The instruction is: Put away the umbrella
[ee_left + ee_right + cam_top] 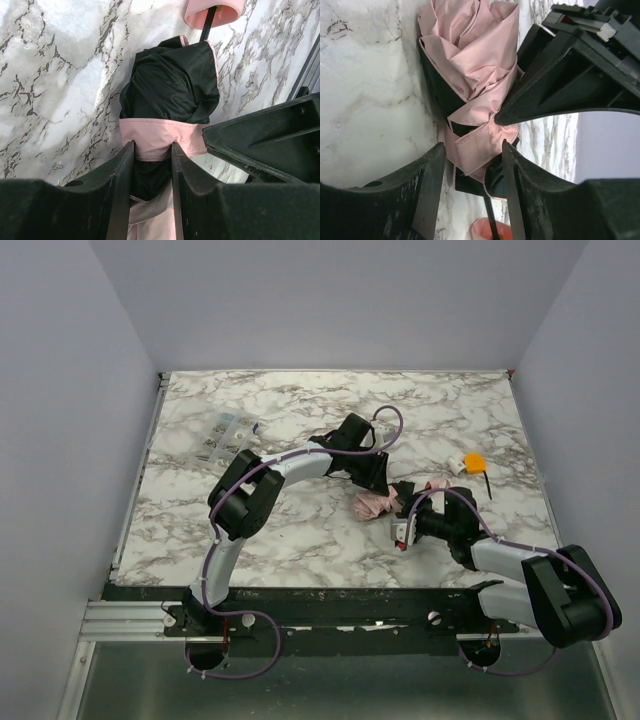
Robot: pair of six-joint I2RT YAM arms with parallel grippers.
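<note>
Left pincer [152, 150] clamps umbrella [170, 80], right pincer [474, 150] alongside.

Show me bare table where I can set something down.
Free: the back strip along the wall, behind the clear pack and orange piece; the near middle between the arms. Crowded: centre-right, where both arms meet at the umbrella.
</note>
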